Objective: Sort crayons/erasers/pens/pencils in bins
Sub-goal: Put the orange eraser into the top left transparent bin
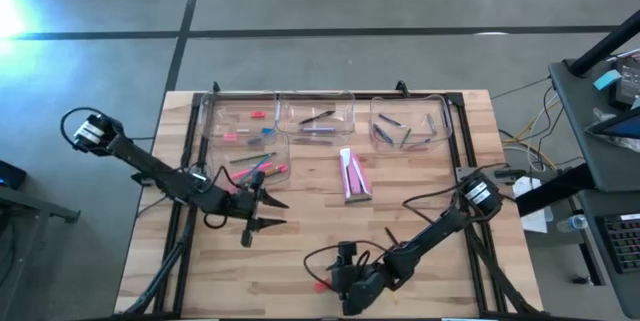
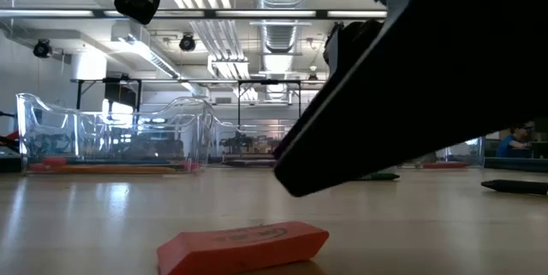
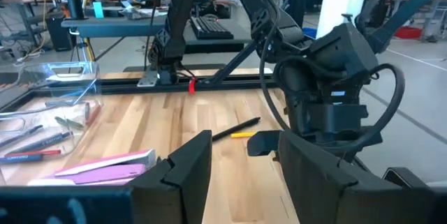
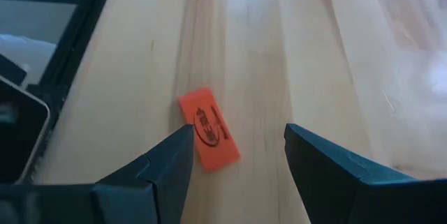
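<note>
Presently, the right gripper [image 4: 237,158] is seen with jaws apart, nothing between them yet; the fingers [image 4: 160,168] straddle open air just above the table [image 4: 279,35]. An eraser [image 4: 208,129], a flat orange-red block with dark print on its face, lies on the boards just ahead of the left-hand finger as that wrist view shows it, skewed to the jaw line. In the low view the same eraser [image 2: 244,245] lies flat, with the dark arm looming over it.

Handling, as judged: light, slightly rubbery, grippy rather than slick, not fragile. It is best taken across its short width, near the middle, after the wrist is turned to square the jaws with its long sides; a low approach is needed since it sits thin on the wood.

Beyond the eraser, across the table, the bins [image 1: 315,113] stand in a row, already partly stocked. The left gripper [image 1: 262,211] waits near the bins, jaws also parted, empty.
</note>
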